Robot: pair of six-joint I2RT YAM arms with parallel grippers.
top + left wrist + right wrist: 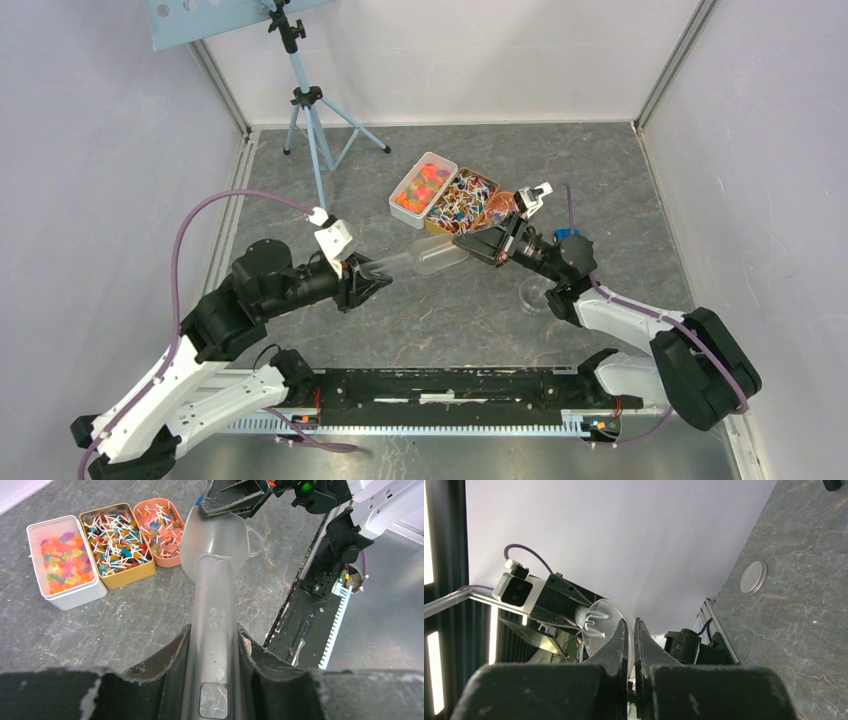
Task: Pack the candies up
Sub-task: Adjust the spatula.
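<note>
Left fingers [375, 281]: clamped on the handle of the clear scoop [430, 258].
Right fingers [466, 242]: pinched narrow on the scoop's far rim.
Scoop: held above the desk [450, 325], spanning both arms.
Candies [447, 195]: in three open tins [129, 576], white, gold and pink, side by side just beyond the scoop's bowl.

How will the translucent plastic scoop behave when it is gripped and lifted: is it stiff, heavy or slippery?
The translucent plastic scoop is probably stiff: it runs straight from the left gripper to the right gripper without visible sag. Its thin, see-through walls suggest that it is light for its size. Its smooth, glossy handle may slip or twist in a loose grip.
</note>
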